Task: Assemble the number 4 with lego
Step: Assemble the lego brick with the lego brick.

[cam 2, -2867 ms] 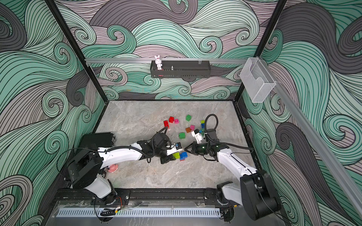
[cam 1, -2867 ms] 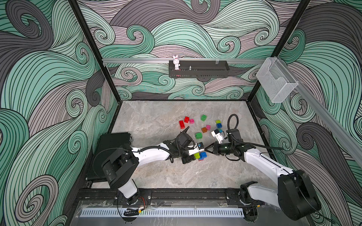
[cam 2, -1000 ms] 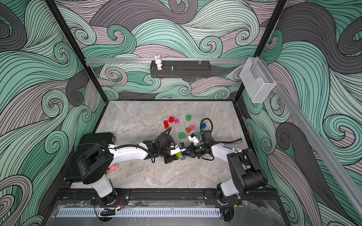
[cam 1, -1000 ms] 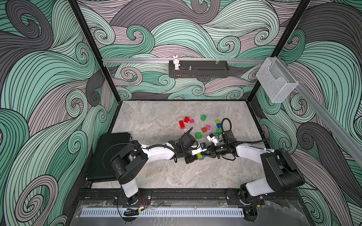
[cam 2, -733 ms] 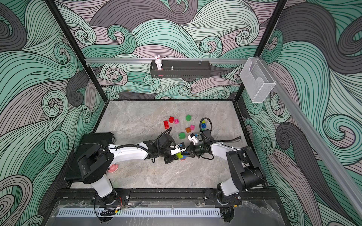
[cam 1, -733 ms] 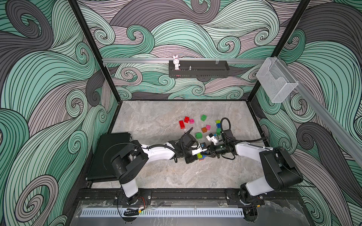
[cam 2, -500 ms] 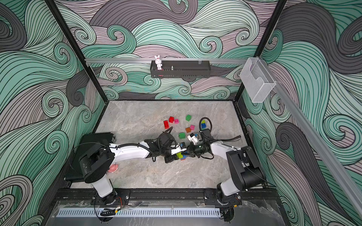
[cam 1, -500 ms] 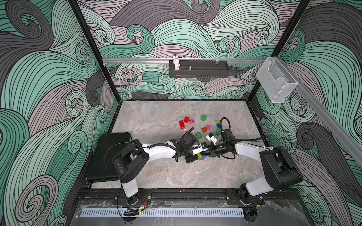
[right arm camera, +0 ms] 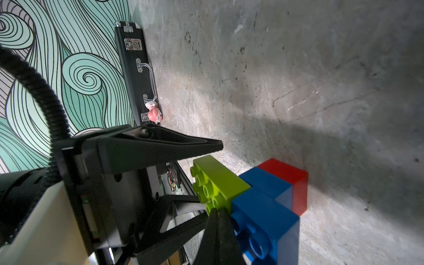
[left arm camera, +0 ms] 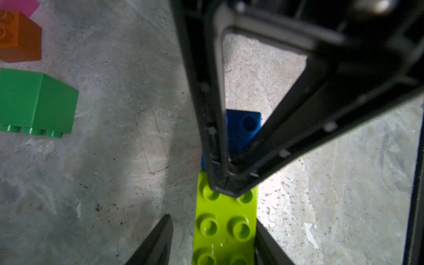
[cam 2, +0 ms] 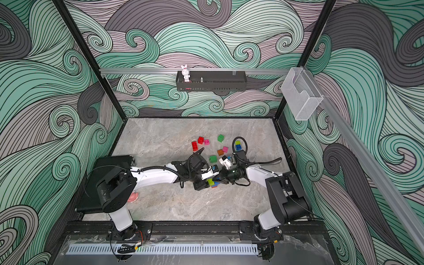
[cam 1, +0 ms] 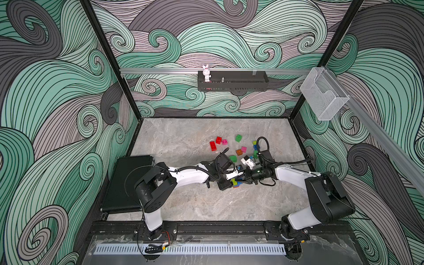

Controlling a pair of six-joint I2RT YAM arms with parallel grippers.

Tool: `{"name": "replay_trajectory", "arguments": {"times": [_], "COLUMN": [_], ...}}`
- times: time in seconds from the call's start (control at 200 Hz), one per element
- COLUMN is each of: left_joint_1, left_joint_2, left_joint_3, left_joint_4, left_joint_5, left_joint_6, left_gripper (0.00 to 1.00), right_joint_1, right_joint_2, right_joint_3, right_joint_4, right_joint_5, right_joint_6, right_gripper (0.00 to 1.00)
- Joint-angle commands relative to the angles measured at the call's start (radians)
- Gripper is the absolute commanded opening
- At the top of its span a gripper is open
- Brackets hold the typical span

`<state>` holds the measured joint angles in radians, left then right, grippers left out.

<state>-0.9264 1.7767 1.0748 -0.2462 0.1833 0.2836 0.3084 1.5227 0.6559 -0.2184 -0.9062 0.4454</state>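
Now, left gripper (left arm camera: 213, 221): jaws apart around the lime brick (left arm camera: 223, 231); one finger (left arm camera: 158, 238) stands clear of the brick's side, the other (left arm camera: 267, 243) sits close against the opposite side, so nothing is clamped
Right gripper (right arm camera: 217, 214): jaws pressed together with nothing between them, tip resting on the lime brick's studded face at the end next to the blue bricks (right arm camera: 263, 206)
Build (cam 1: 236, 183): lime brick, blue bricks and red brick (right arm camera: 290, 181) touching in one cluster on the table (cam 1: 183, 202), between the two grippers, toward the front of the middle
Lime brick: studded face turned to the left wrist camera, one end against the blue bricks; whether it is pressed onto them I cannot tell
Red brick: on the side of the blue bricks away from the lime brick, touching them
Red pair (cam 1: 213, 146): loose behind the build, well apart from it, pink brick (cam 1: 224, 142) just beside
Green brick (cam 1: 238, 138): farthest back of the loose pieces
Orange brick (cam 1: 239, 152): near a second pink (cam 1: 244, 149), behind the grippers
Second green (cam 1: 233, 158): just behind the left wrist
Arms: both low over the table, meeting tip to tip in both top views
Case (cam 1: 128, 181): black, flat at the table's left edge, pink figurine (right arm camera: 154, 113) just beside it
Shelf (cam 1: 232, 83): on the back wall, rabbit (cam 1: 206, 73) at its left end
Bin (cam 1: 323, 96): clear, on the right rail
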Motion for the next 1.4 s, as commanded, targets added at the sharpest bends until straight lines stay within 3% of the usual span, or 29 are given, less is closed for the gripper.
{"name": "replay_trajectory", "arguments": {"times": [0.0,0.2,0.335,0.54,0.896,1.391], "left_joint_1": [-0.007,-0.007,-0.008,-0.010,-0.012,-0.012], "left_joint_2": [-0.033,-0.032,-0.031,-0.023,-0.009,-0.009], "left_joint_3": [-0.016,-0.017,-0.018,-0.024,-0.012,-0.011], "left_joint_4": [0.034,0.020,0.019,0.013,-0.023,-0.022], "left_joint_5": [-0.003,0.007,0.036,0.002,-0.029,-0.024], "left_joint_6": [-0.009,0.023,0.037,0.072,0.088,0.080], "left_gripper": [0.57,0.44,0.23,0.00,0.00,0.00], "right_joint_1": [-0.001,0.004,0.008,0.015,0.014,0.015], "right_joint_2": [0.051,0.048,0.047,0.021,-0.064,0.056], "right_joint_3": [-0.048,-0.048,-0.044,-0.029,-0.025,-0.062], "right_joint_4": [-0.133,-0.133,-0.128,-0.103,0.106,0.127], "right_joint_5": [0.267,0.274,0.254,0.180,-0.003,-0.028], "right_joint_6": [0.001,0.007,0.009,0.030,0.189,0.167], "right_gripper": [0.00,0.00,0.00,0.00,0.00,0.00]}}
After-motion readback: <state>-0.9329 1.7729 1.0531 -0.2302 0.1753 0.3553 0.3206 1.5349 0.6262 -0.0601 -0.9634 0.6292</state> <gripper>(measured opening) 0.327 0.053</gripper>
